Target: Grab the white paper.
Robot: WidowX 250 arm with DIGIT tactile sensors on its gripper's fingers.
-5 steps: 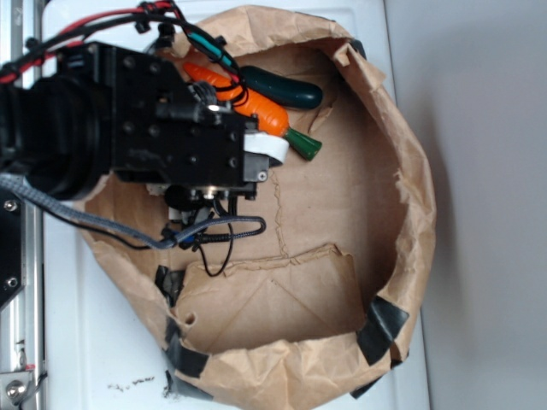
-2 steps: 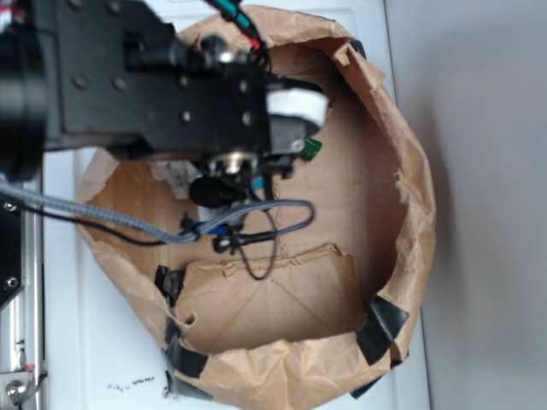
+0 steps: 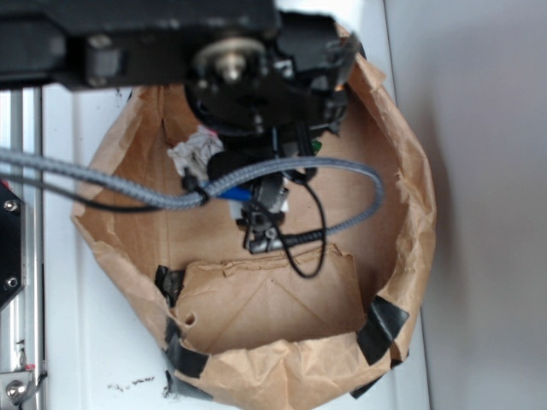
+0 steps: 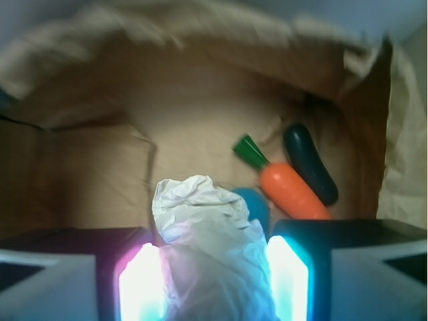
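The white paper point(image 4: 204, 234) is a crumpled off-white wad standing up between my two lit fingers in the wrist view. It fills the gap and touches both pads. My gripper point(image 4: 214, 271) is shut on it. From the exterior view only a wrinkled corner of the white paper point(image 3: 195, 152) shows beside the black arm point(image 3: 248, 94), over the floor of the brown paper bag point(image 3: 402, 196). The fingers themselves are hidden under the arm there.
Beyond the wad lie a blue ball point(image 4: 257, 204), an orange carrot point(image 4: 294, 190) with a green top and a dark green cucumber point(image 4: 311, 164). The bag's raised walls point(image 4: 200, 40) ring the floor. Grey cables point(image 3: 342, 175) loop below the arm.
The arm has swung toward the top of the exterior view and looms larger. It now covers the carrot and cucumber, and the white paper shows at its left side.
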